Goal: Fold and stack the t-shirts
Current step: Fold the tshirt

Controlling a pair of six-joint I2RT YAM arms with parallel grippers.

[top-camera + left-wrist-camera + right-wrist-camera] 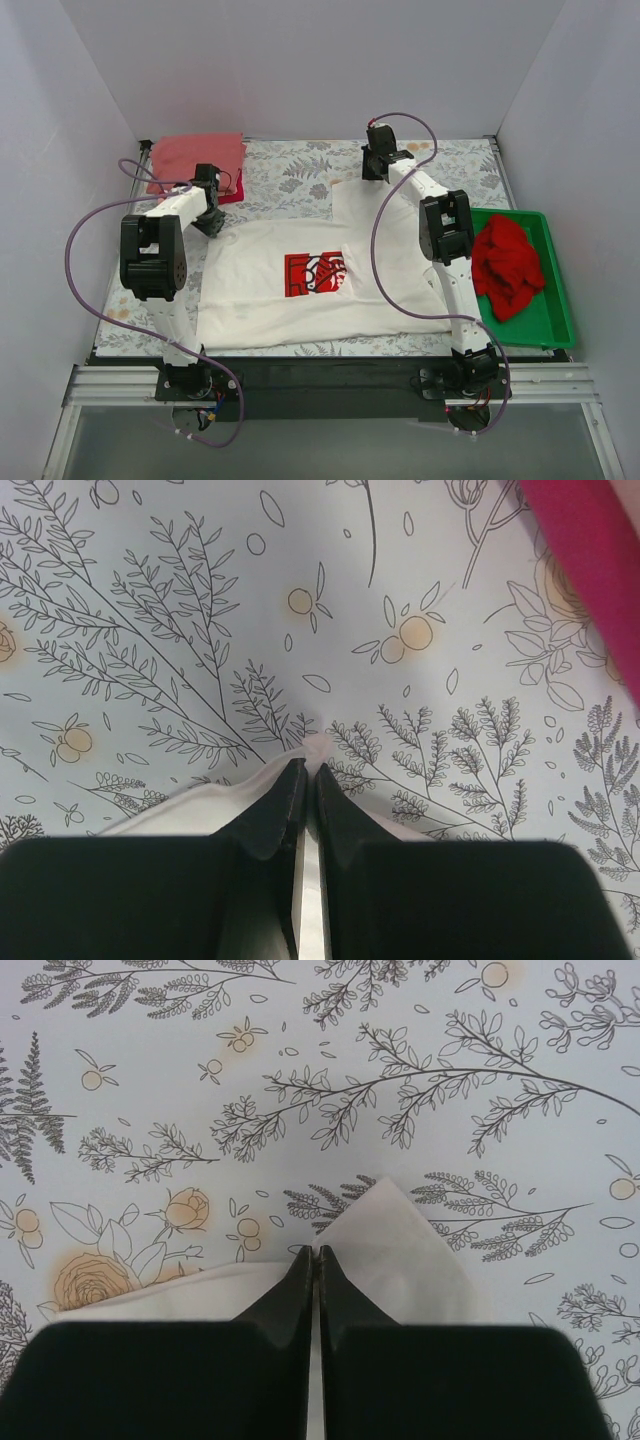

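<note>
Item: white t-shirt [270, 300], laid flat at the tabletop's near centre. Its far corners are pinched by the closed jaws of the left gripper [307, 772] and right gripper [315, 1253], presumably for folding. Folded pink shirts [195, 158] are stacked at the far-left corner. A red t-shirt [508, 265] is heaped in the green tray [555, 320] at the right edge.

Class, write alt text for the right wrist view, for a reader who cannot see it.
The right claw, shut, pinches a corner of the white t-shirt, which pokes out past its tips. Beneath lies the floral table cover.
</note>
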